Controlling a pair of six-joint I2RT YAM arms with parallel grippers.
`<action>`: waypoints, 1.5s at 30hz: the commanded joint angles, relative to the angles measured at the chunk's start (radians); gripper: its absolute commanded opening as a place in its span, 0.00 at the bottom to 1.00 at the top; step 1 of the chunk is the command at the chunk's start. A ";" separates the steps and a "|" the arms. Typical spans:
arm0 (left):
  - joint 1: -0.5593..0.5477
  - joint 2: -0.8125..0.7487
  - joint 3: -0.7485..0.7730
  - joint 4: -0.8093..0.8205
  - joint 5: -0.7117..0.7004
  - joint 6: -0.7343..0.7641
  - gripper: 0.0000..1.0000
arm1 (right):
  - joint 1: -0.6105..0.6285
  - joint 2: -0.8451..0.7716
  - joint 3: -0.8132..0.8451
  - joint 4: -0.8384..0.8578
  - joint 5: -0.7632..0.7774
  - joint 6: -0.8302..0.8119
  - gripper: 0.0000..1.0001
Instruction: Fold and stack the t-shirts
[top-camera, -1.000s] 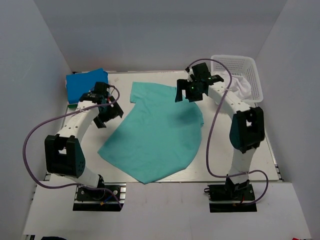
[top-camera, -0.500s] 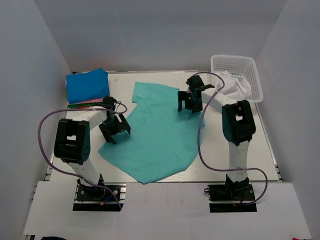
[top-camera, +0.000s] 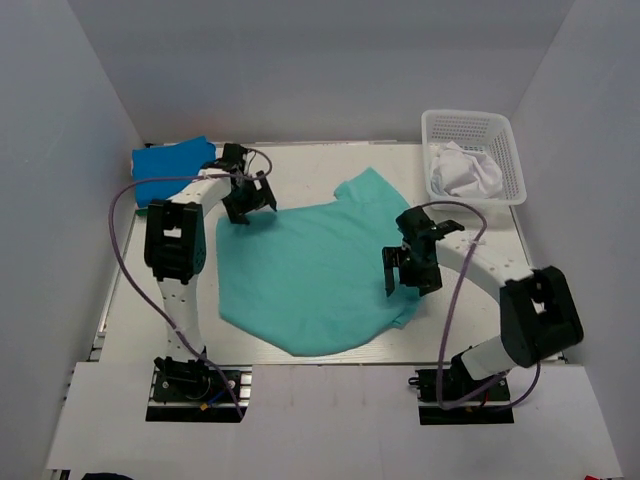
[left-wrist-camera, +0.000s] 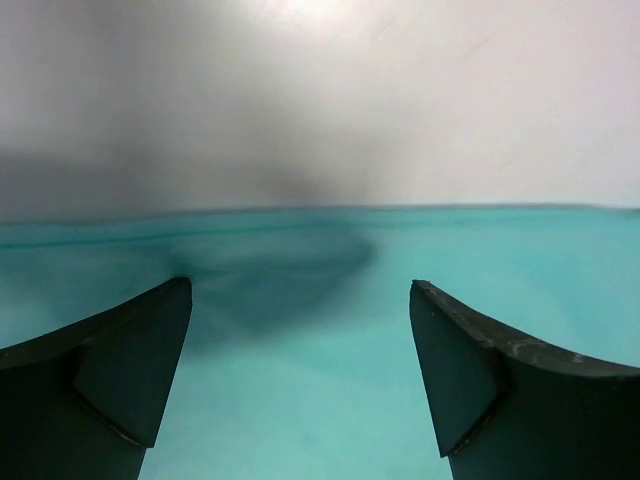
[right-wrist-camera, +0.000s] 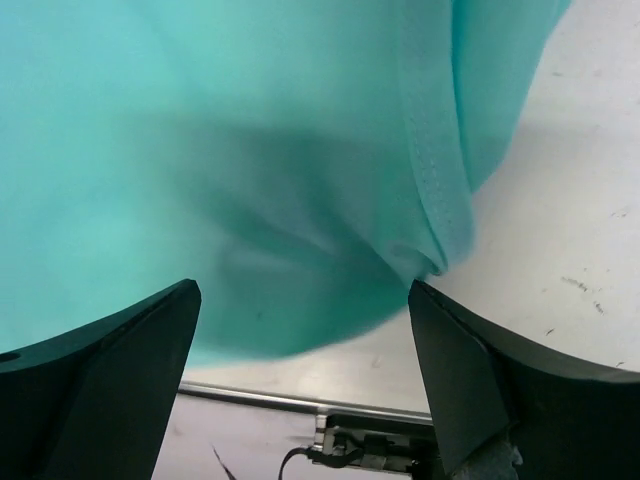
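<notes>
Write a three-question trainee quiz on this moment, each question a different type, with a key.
1. True or false: the white mesh basket is empty.
2. Choose one: the teal t-shirt is A) spread out on the table, B) bunched in the basket, C) lifted clear into the air.
3. Fill in: the left gripper and right gripper both have their jaws ____.

Key: 1 false, white cloth lies in it; 2 A; 3 open.
</notes>
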 joint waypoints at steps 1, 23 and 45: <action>-0.021 0.001 0.144 0.023 0.016 0.102 1.00 | 0.030 -0.103 0.122 -0.003 0.010 -0.022 0.90; 0.143 -0.061 0.076 -0.118 -0.351 -0.113 1.00 | -0.117 0.867 1.301 0.221 0.241 -0.125 0.90; 0.132 0.047 -0.020 0.006 -0.165 -0.043 0.00 | -0.137 1.039 1.278 0.306 0.071 -0.295 0.00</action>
